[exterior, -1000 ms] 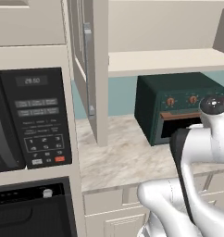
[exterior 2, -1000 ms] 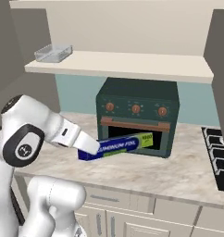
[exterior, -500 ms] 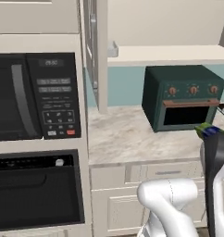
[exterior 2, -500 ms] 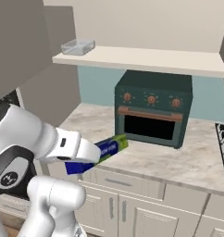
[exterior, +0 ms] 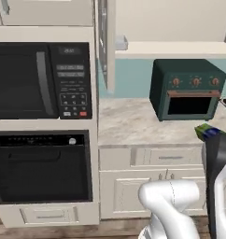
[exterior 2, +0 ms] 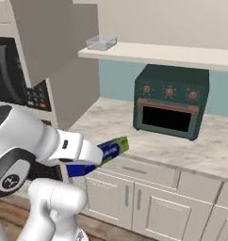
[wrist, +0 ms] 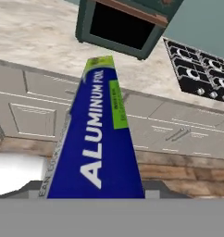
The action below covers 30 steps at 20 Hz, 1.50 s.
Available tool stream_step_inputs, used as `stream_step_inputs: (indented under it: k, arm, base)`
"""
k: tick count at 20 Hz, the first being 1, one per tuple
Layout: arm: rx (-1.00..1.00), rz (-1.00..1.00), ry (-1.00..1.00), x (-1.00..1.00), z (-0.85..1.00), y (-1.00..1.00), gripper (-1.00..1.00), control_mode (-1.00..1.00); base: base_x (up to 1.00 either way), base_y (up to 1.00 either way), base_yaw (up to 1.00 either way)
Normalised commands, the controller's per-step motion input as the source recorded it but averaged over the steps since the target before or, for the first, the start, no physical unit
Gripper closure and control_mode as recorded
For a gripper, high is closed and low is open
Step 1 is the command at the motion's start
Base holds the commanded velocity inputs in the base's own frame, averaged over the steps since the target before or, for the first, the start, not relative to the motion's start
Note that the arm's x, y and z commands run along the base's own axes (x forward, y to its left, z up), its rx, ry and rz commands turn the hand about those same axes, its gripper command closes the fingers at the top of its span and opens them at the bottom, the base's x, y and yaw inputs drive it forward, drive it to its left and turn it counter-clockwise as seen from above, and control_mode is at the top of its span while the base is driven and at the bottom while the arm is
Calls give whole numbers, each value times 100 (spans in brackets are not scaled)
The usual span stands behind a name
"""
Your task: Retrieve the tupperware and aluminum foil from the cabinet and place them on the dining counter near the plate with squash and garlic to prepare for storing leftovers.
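From the left I see the glossy black microwave (exterior: 40, 79) with a dark wall oven (exterior: 42, 165) beneath. The cabinet (exterior 2: 52, 35) door stands open, flat and cream. On its shelf sits the tupperware (exterior 2: 101, 43), pale, translucent, shallow. Right of that, the boxy dark-green toaster oven (exterior 2: 170, 101) stands on marbled counter (exterior 2: 134, 136). The aluminum foil (wrist: 99, 139), a long slim blue carton with a green end, is clamped in my gripper (exterior 2: 94, 157); the gripper itself hides most of the carton.
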Motion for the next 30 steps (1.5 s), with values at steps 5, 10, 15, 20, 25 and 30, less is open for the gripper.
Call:
stream_step_inputs:
  k: [5,10,15,20,25,30]
  arm:
    - [0,0,0,0,0,0,100,100]
    - [0,0,0,0,0,0,100,100]
    - [0,0,0,0,0,0,100,100]
    - [0,0,0,0,0,0,100,100]
    - [0,0,0,0,0,0,100,100]
    - [0,0,0,0,0,0,100,100]
  base:
    - [-88,61,53]
    - [-33,63,71]
    - [1,49,77]
    - [44,10,71]
    - [72,7,64]
    - [76,2,67]
